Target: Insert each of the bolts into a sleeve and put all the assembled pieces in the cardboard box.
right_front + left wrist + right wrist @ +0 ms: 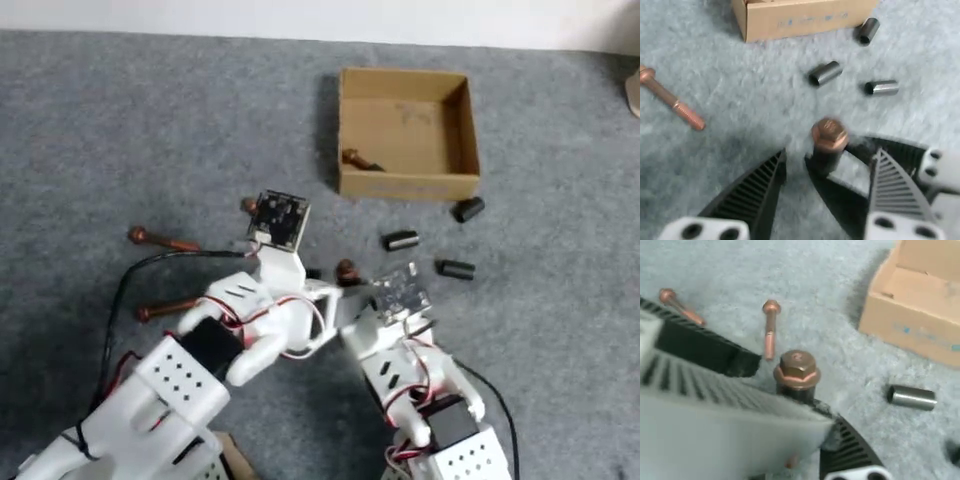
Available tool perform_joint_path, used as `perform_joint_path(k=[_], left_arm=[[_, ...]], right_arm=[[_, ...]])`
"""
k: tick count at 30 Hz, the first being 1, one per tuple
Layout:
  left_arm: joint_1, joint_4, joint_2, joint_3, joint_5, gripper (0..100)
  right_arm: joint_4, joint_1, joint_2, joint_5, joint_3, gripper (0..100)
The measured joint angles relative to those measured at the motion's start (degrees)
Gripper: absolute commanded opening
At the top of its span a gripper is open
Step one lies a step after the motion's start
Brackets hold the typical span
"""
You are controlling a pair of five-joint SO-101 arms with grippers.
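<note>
Grey carpet covers the worktop [560,380] in the high view. At its far side sits the box [405,186], with one assembled piece [356,159] lying in its left corner. Three loose sleeves [400,240] lie near the box's front wall, toward its right end. Two loose bolts [160,239] lie well off to the left, one nearer the arms than the other. The left arm [240,330] and right arm [400,370] meet at mid-worktop, where the copper head of a bolt [345,268] shows between them.

From the left wrist, the left tool [830,154] stands wide, its ribbed black fingers [762,192] either side of the bolt [830,134] and apart from it. The bolt stands upright in a dark sleeve [824,162], head uppermost. Beyond lie the three loose sleeves [825,73], apart from each other, one of them just beside the box [805,20]; one loose bolt [672,99] lies off to the side.

From the right wrist, the right tool [812,407] grips the sleeve [796,390], with the bolt head [796,369] sticking out above its fingers. One of the left tool's black fingers [710,347] ends just beside the head; whether it touches I cannot tell. Two loose bolts [770,330] lie on the carpet behind, a loose sleeve [912,396] lies near the box [920,325].
</note>
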Motion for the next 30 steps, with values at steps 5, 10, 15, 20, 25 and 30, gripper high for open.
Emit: perform_joint_path(k=[5,10,15,20,25,30], left_arm=[[-1.14,2.99,-0.09,-0.18,3.52,23],[-7.91,9.76,0.00,-2.73,5.27,19],[-12.40,15.91,0.00,-3.25,5.45,17],[-15.82,17.85,0.00,-2.11,5.63,17],[-16.70,16.35,0.00,3.78,5.54,17],[-16.70,11.25,0.00,7.74,5.45,17]], right_arm=[[0.97,3.16,0.00,0.00,0.00,0.5],[5.63,4.40,0.00,0.00,-0.09,0.5],[6.86,5.10,0.00,0.00,-0.88,0.5],[6.86,8.26,-0.09,0.00,-3.52,0.4],[6.86,9.05,-0.09,0.26,-4.40,0.4],[6.86,9.32,5.27,0.35,-5.80,0.4]])
